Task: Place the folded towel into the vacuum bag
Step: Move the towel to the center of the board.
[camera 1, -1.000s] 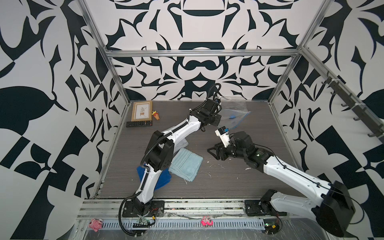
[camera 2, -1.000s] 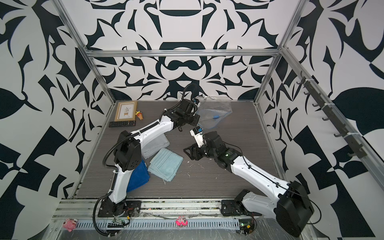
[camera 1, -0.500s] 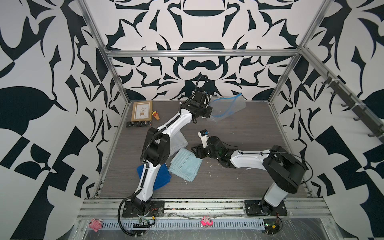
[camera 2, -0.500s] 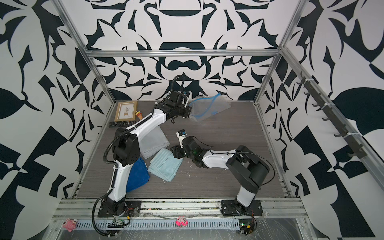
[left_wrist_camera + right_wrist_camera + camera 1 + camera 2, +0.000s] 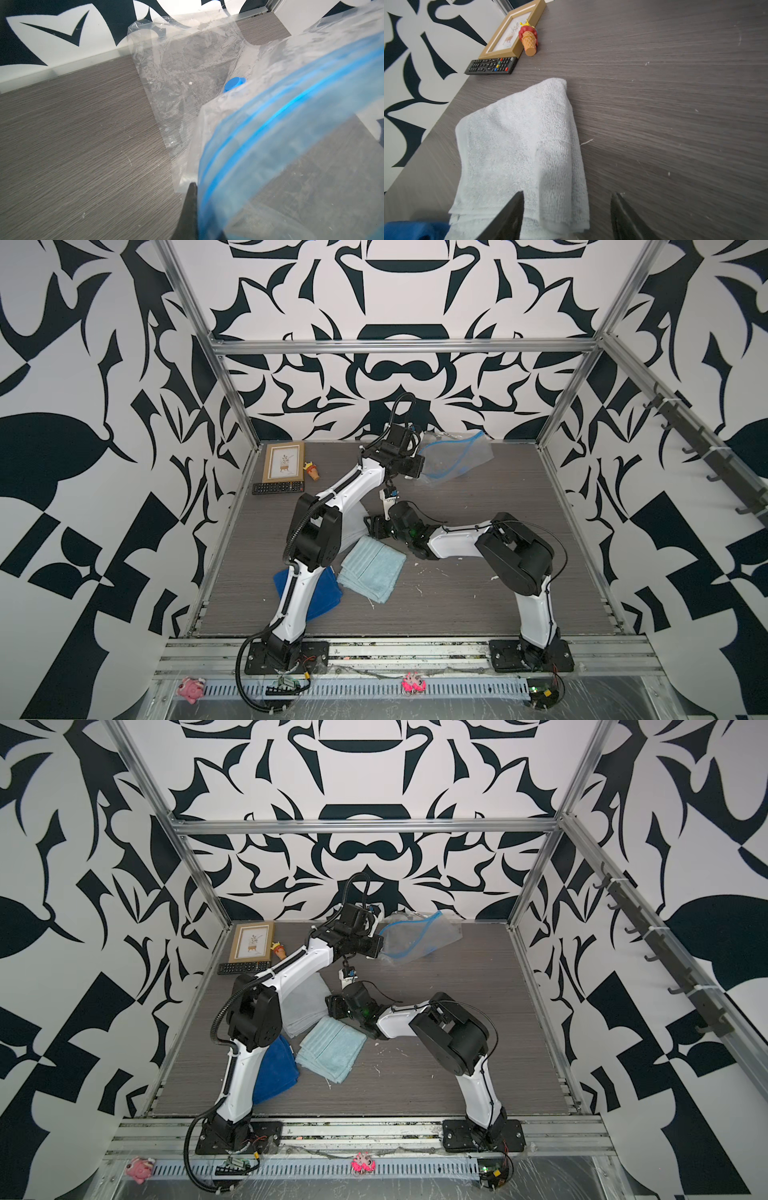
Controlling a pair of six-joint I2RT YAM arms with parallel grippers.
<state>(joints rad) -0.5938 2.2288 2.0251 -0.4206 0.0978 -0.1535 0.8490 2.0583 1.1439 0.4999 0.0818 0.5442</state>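
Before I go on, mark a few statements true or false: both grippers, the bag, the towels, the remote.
1. The left gripper is shut on the vacuum bag. True.
2. The right gripper is shut on the white towel. False: it is open at the towel's edge and holds nothing.
3. The light blue towel is inside the bag. False: it lies folded on the table, outside the bag.
4. The remote lies next to the picture frame. True.
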